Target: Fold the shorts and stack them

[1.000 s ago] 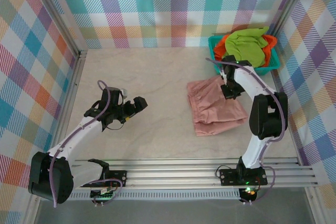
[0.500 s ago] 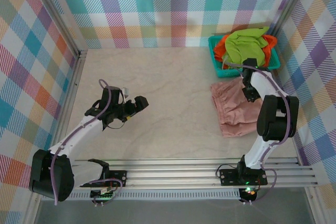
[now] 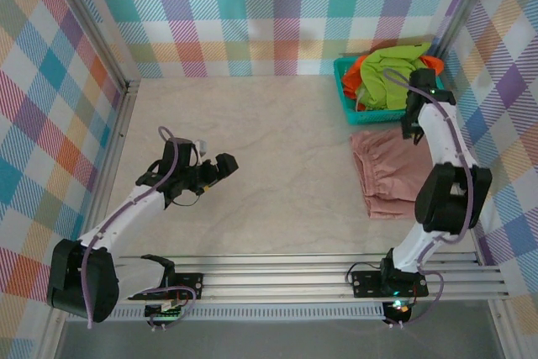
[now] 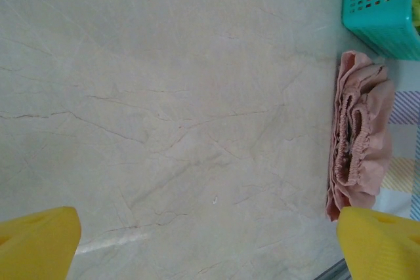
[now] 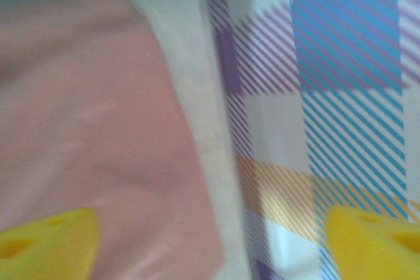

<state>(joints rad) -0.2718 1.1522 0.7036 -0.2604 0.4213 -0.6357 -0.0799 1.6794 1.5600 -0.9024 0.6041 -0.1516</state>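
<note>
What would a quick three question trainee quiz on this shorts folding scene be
1. True or false: the pink shorts lie inside the teal basket.
2. Which sits on top in the basket? A orange shorts, B lime green shorts, C pink shorts.
3. Fill in: the left gripper and right gripper both have their fingers ____.
Key: 1 false, they lie folded on the table beside it; 2 B; 3 open.
</note>
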